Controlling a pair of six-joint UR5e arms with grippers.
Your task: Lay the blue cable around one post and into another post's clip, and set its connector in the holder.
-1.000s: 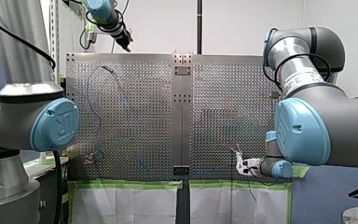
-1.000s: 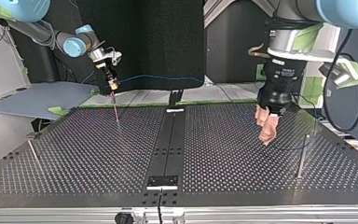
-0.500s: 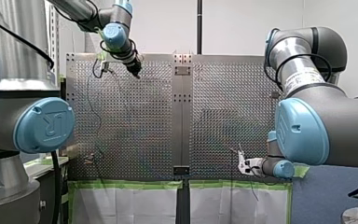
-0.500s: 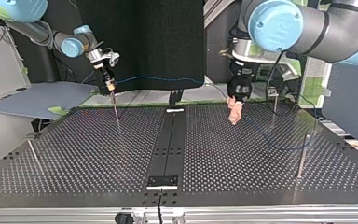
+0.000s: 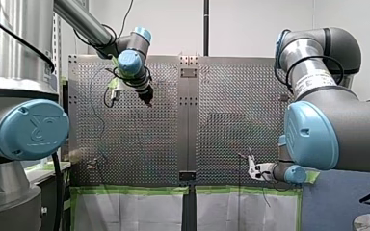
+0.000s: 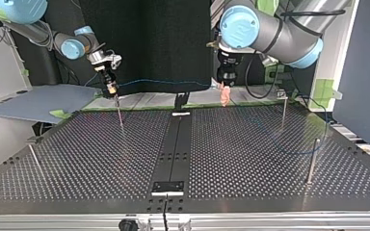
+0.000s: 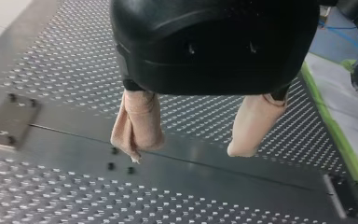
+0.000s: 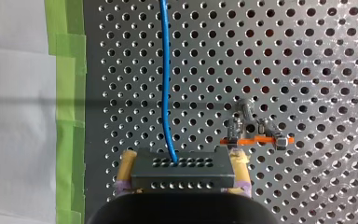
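My right gripper (image 8: pixel 182 173) is shut on the black connector block (image 8: pixel 182 168), its yellow pads on either side. The blue cable (image 8: pixel 164 70) leaves the block and runs straight ahead over the perforated plate. Beside the gripper stands a post with an orange clip (image 8: pixel 254 139). In the top view my right gripper (image 6: pixel 112 89) hangs over the far left corner, and the blue cable (image 6: pixel 164 81) stretches from it towards the right. My left gripper (image 7: pixel 186 151) is open, its beige pads apart with nothing between them, to the right of the centre strip in the top view. It hovers near the far edge (image 6: pixel 225 95).
Thin upright posts stand at the top view's right (image 6: pixel 312 161) (image 6: pixel 283 110) and left (image 6: pixel 34 161). A small dark plate (image 6: pixel 168 186) sits on the centre strip near the front edge. Green tape (image 8: pixel 70 93) lines the plate's edge.
My left arm has swung from the top view's right side to the far edge near the centre, its fingers still apart. My right gripper has barely moved.
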